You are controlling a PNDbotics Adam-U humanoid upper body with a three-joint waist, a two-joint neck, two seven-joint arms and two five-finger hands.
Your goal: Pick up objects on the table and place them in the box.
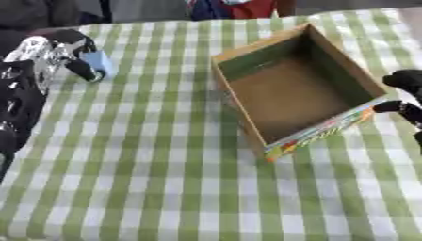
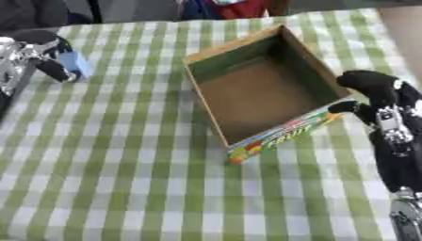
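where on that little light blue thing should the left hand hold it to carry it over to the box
The left hand already has the light blue object pinched at its upper left edge, fingers curled round it from the left. That hold probably suits it: the piece looks small and blocky, so gripping across its sides leaves its lower end free to drop into the open box.

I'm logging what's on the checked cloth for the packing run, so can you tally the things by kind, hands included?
Cardboard box, open and with nothing showing inside: 1
Light blue object, pinched in the left hand: 1
Robot hands, left hand and right hand beside the box: 2
Total: 4
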